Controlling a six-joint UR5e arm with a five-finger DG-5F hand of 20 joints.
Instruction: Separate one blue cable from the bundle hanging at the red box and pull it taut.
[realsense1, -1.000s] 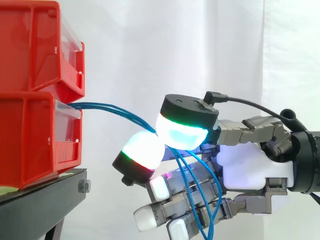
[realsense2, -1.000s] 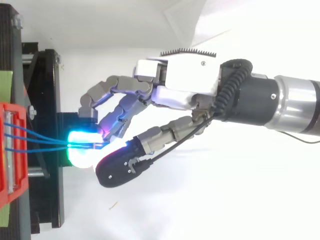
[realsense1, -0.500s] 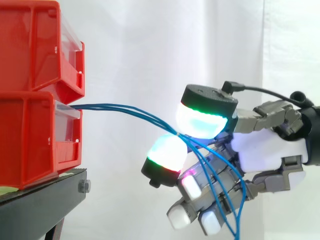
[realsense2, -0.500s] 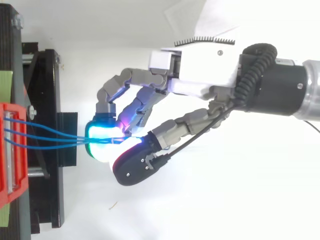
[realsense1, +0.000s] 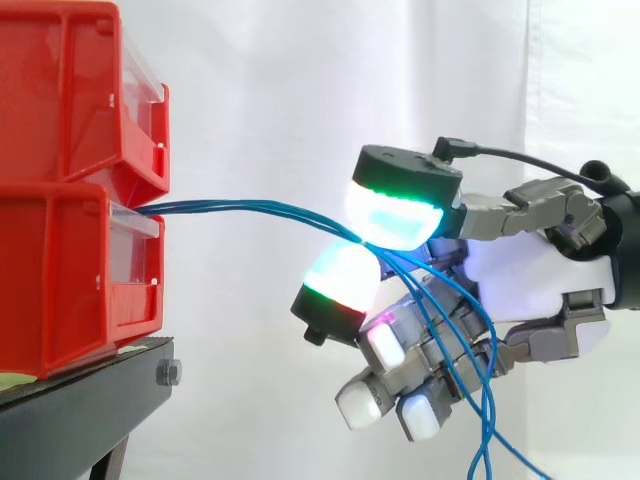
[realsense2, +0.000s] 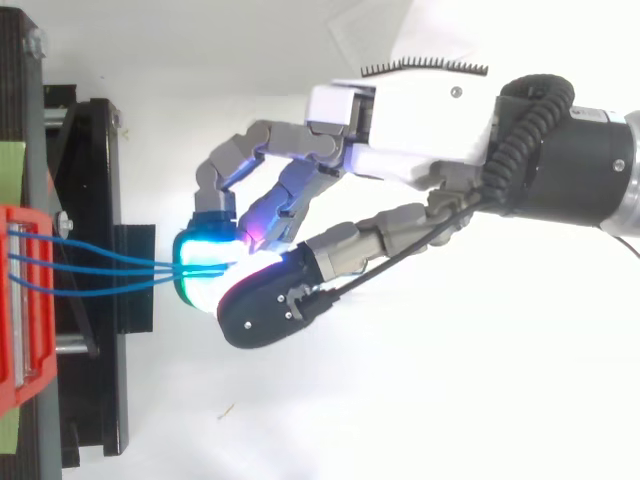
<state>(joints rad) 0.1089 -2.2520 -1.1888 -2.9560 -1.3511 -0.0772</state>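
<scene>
1. The blue cables (realsense1: 240, 208) are running together, nearly level, from the lower red bin (realsense1: 60, 280) toward 3 o'clock.
2. The robot hand (realsense1: 520, 280) is pinching them between two glowing pads (realsense1: 395, 215), and their loose ends are hanging toward 5 o'clock.
3. The red bin is sitting on a stand (realsense1: 80, 400).

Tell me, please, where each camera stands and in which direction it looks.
Side view: beside the work, at about its height, looking level at the red bins and blue cables; the hand reaches in from the right.
Top view: above, looking down on the black stand; hand and arm show.
Both share the bins, the cables and the hand pinching them.
</scene>
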